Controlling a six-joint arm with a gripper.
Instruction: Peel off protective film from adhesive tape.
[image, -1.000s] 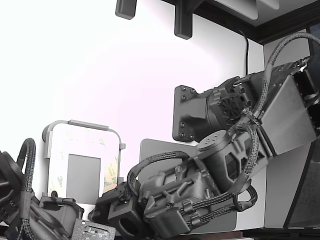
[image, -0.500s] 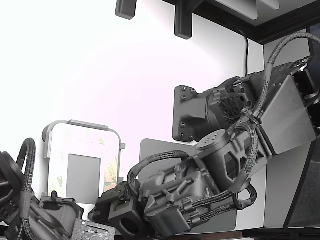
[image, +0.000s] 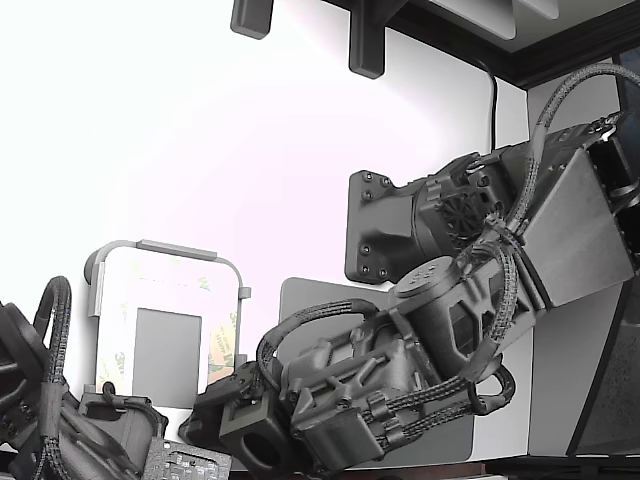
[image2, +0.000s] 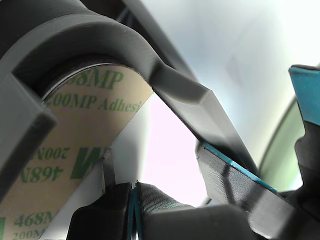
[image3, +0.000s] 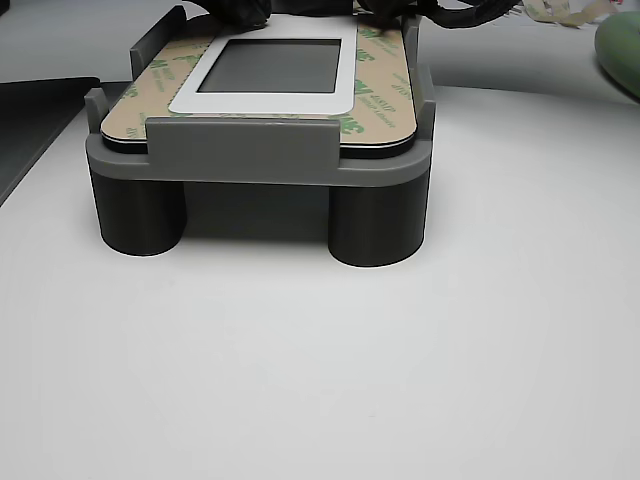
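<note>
The protective film (image2: 85, 130) is a tan liner with green "468MP 200MP Adhesive" print. It fills the wrist view close up, lying on the adhesive tape, whose own surface is hidden. In the exterior view the film (image: 224, 348) is a yellow strip along the right edge of the white panel (image: 165, 285). My gripper (image: 242, 436) sits low at that strip's near end. Blue-padded fingers (image2: 235, 172) show beside the liner, and a thin blue seam runs between dark parts below it. I cannot tell whether the jaws hold anything.
A grey fixture (image3: 255, 150) on round legs carries the panel with its grey square (image3: 268, 64). A second arm (image: 55, 420) sits at the exterior view's lower left. Loose pale strips (image3: 560, 10) and a green object (image3: 622, 45) lie behind the fixture.
My arm's wrist and gripper have shifted slightly to the right in the exterior view. The panel and the second arm have not moved.
</note>
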